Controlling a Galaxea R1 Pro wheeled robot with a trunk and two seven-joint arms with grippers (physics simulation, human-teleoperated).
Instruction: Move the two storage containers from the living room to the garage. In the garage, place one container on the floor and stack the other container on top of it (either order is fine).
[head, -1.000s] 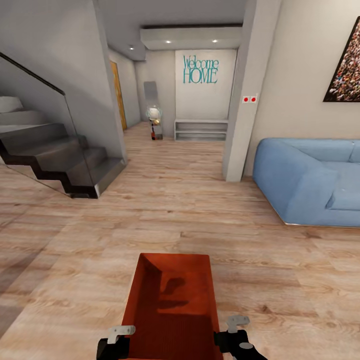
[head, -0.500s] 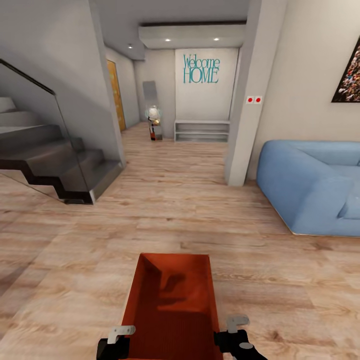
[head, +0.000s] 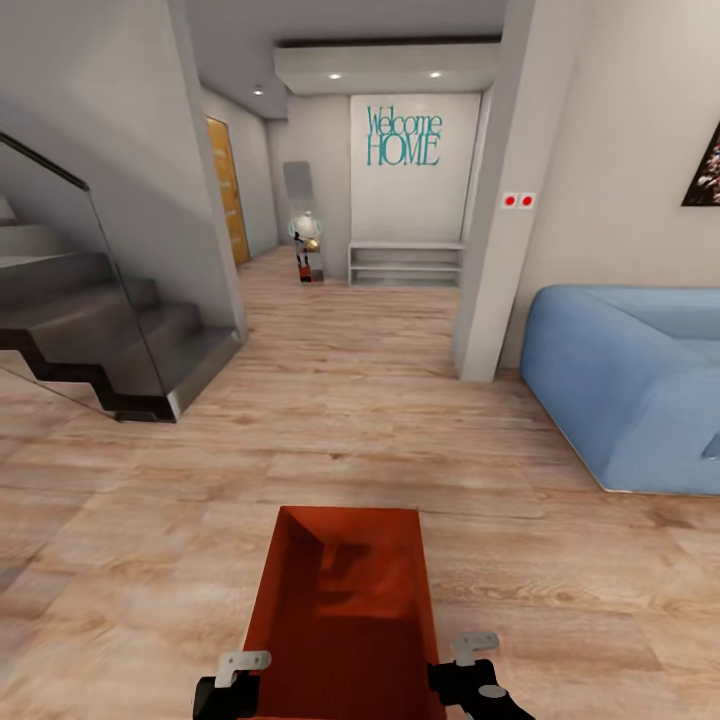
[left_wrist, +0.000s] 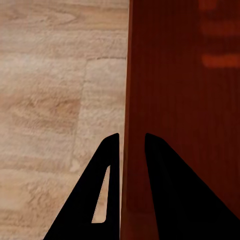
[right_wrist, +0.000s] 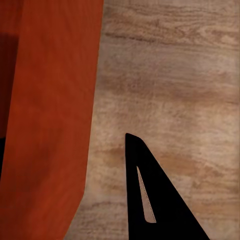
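I've got one storage container (head: 345, 610) carried out in front of me, low over the wood floor (head: 150, 520). Left claw (left_wrist: 131, 142) is clamped across its side wall, one finger either side. Right claw (head: 470, 650) hugs the opposite wall; one finger shows outside it, so I can't tell its grip. Best to roll steady, tub level, between the stairs (head: 110, 330) and blue sofa (head: 630, 380) toward the hallway. The container's near end is cut off.
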